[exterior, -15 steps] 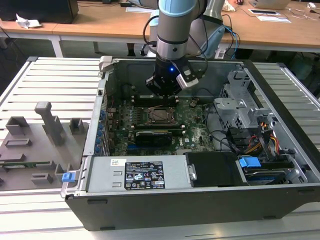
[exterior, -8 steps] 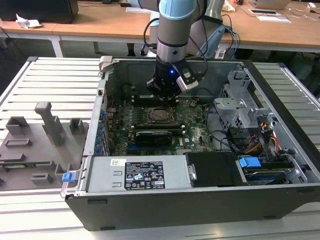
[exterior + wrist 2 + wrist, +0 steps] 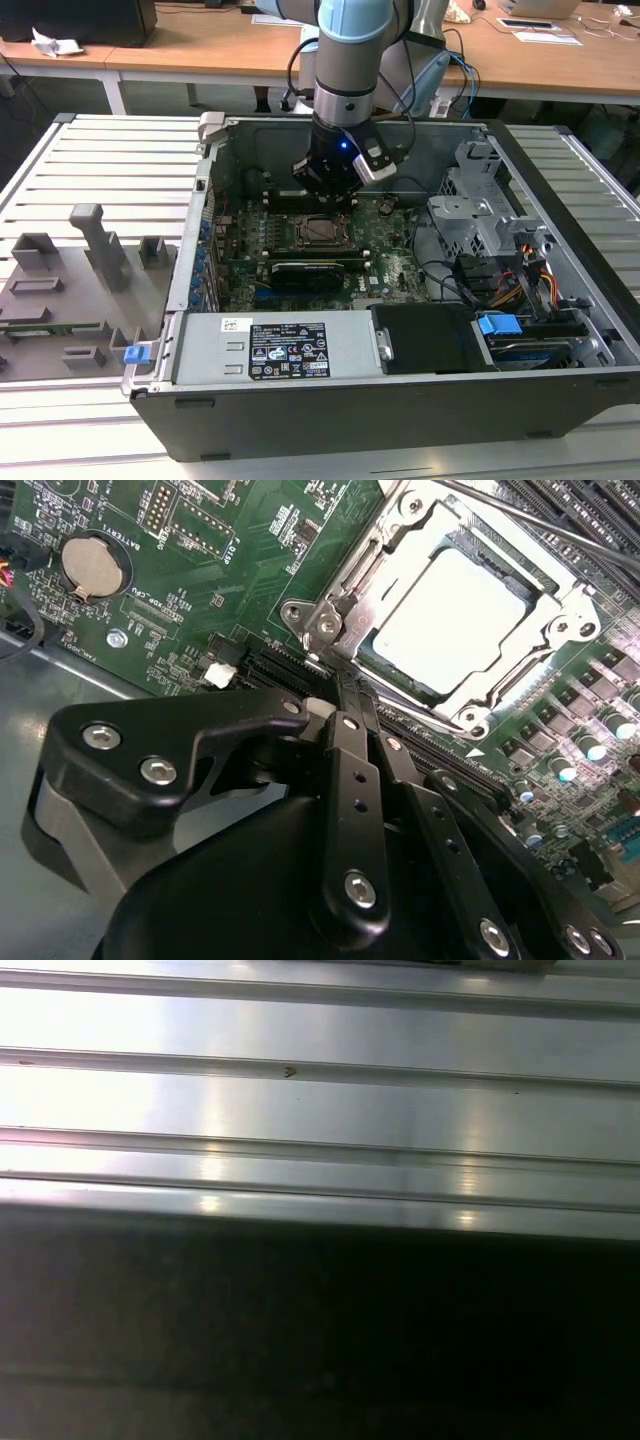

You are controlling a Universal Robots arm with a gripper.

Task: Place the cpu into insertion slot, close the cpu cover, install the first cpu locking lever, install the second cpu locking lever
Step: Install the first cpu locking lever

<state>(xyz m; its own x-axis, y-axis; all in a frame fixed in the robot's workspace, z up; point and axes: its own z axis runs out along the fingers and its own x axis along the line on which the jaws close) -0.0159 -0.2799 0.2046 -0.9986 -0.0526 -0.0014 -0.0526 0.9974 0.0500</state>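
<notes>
The black multi-link gripper (image 3: 340, 695) sits low inside the open grey computer case (image 3: 560, 400), its two fingers drawn together with nothing visible between them, their tips at the corner of the socket on the green motherboard (image 3: 200, 570). In the second wrist view the small flat square cpu with its dull silvery-grey metal top (image 3: 455, 615) already lies in the insertion slot, at about one o'clock from the fingertips. The thin metal frame plate of the cpu cover (image 3: 535, 655) lies down around it, the chip showing through its large square window. A thin wire locking lever (image 3: 520, 520) runs along the far edge of the socket, at about twelve o'clock from the chip; whether it is hooked I cannot tell.

The risk I judge here is a slip. The closed tips work on a thin, springy lever beside the socket hinge, and if they slide off they could strike the long black memory slots (image 3: 440, 755) just beside them or scrape board components. Pressing down on a cover not fully flat could load the chip unevenly and harm the contacts beneath.
</notes>
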